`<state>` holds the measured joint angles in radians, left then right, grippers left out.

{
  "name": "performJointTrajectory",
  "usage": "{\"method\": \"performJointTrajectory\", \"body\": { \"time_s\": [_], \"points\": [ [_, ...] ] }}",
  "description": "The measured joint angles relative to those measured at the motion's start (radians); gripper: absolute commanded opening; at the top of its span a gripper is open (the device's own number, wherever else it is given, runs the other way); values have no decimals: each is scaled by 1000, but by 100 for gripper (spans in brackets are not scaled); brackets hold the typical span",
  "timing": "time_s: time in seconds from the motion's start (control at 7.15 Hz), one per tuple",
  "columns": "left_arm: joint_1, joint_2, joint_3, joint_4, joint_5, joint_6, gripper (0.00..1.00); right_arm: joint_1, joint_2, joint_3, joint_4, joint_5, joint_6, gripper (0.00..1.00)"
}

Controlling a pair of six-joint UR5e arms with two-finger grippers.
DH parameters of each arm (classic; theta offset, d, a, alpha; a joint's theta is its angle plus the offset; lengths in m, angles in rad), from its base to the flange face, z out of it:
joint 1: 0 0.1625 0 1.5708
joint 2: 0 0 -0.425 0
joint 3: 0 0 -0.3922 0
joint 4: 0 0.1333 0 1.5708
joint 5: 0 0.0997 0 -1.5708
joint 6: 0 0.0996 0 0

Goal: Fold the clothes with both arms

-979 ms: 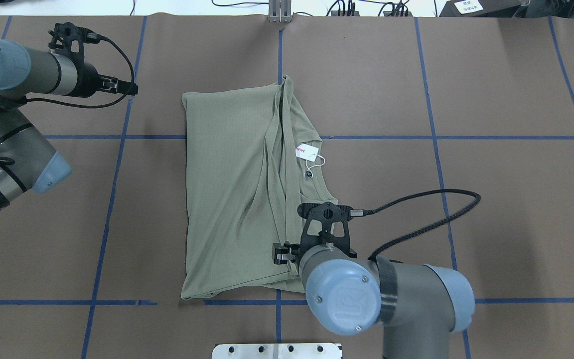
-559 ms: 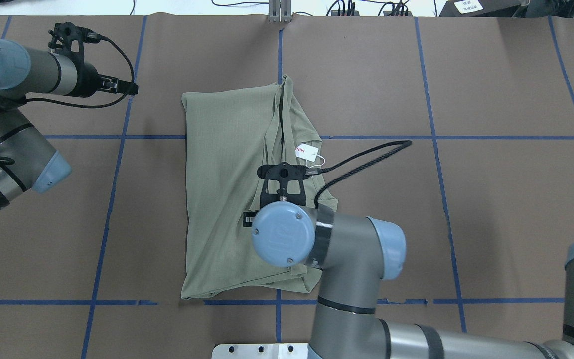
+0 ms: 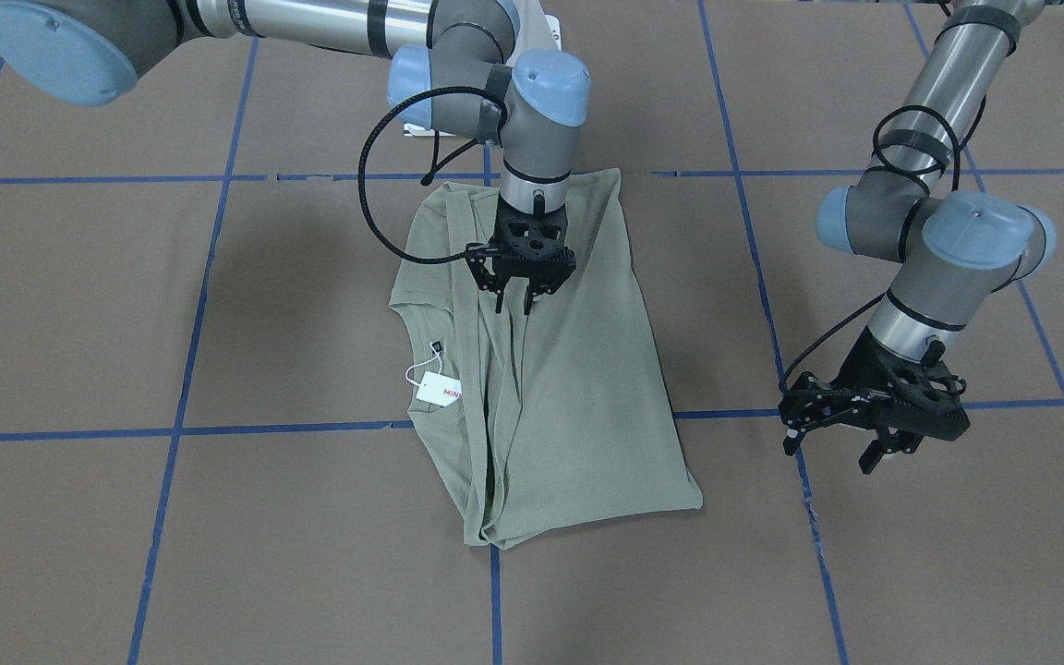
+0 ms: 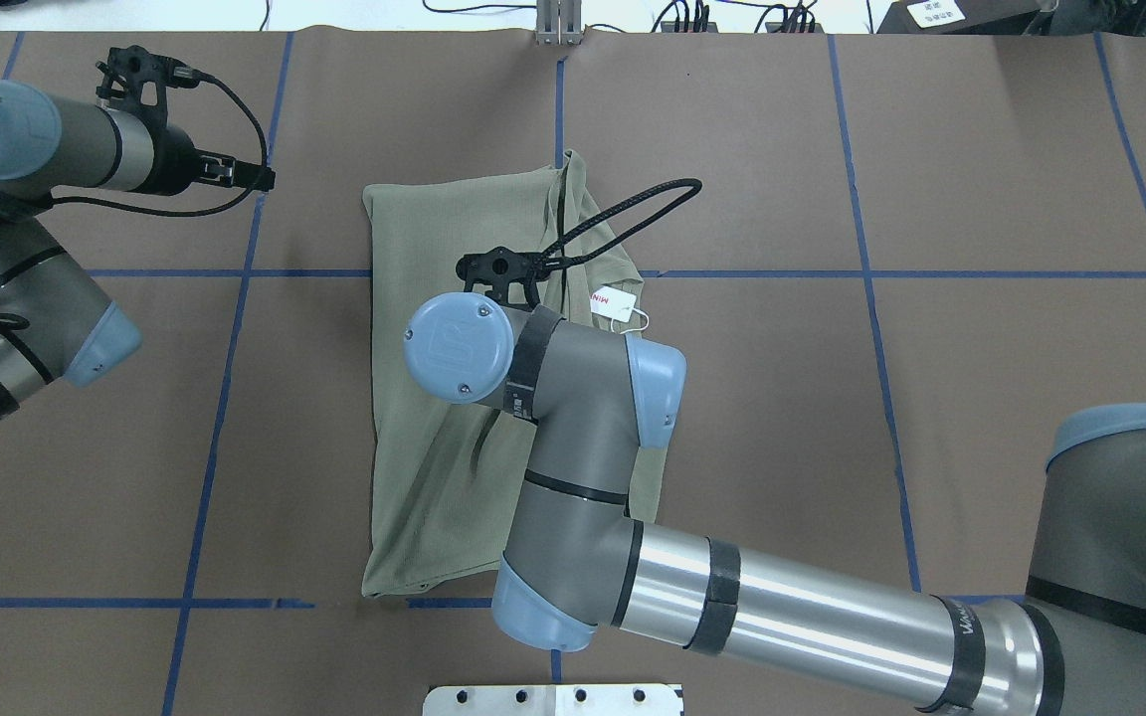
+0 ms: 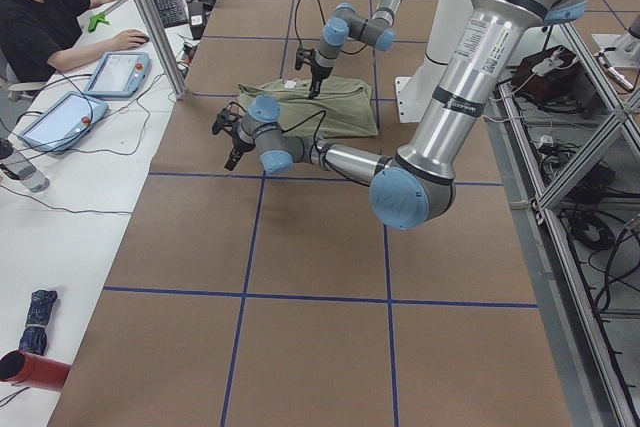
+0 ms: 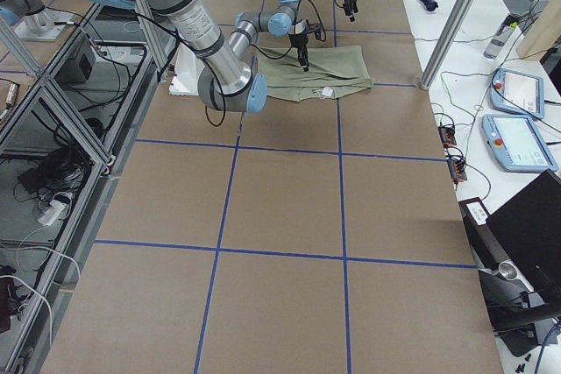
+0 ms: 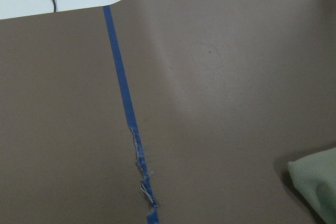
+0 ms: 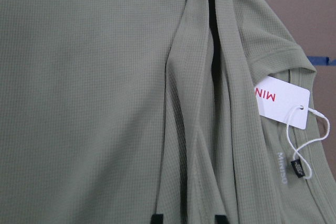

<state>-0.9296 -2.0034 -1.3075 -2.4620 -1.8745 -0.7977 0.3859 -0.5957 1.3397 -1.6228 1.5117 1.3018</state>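
The shirt lies folded into a long shape in the middle of the table, with its white tag sticking out at the collar. My right gripper points straight down over the bunched folds near the shirt's middle. Its jaws are a little apart with nothing between them. The fingertips may be brushing the cloth, but I cannot be sure. My left gripper hangs over bare table, well apart from the shirt, jaws spread wide and empty. Its camera sees a strip of blue tape and one corner of the shirt.
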Motion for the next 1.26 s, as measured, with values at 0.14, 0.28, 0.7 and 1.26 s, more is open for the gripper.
{"method": "performJointTrajectory", "body": {
  "time_s": [0.14,0.28,0.7,1.26],
  "points": [
    [0,0,1,0,0,0,100,1,4,-27,25,0,-3,39],
    [0,0,1,0,0,0,100,2,5,-49,46,-1,-4,33],
    [2,0,3,0,0,0,100,3,6,-66,62,0,-8,29],
    [3,0,4,0,1,-3,100,4,0,-58,58,2,-27,29]
  ]
}}
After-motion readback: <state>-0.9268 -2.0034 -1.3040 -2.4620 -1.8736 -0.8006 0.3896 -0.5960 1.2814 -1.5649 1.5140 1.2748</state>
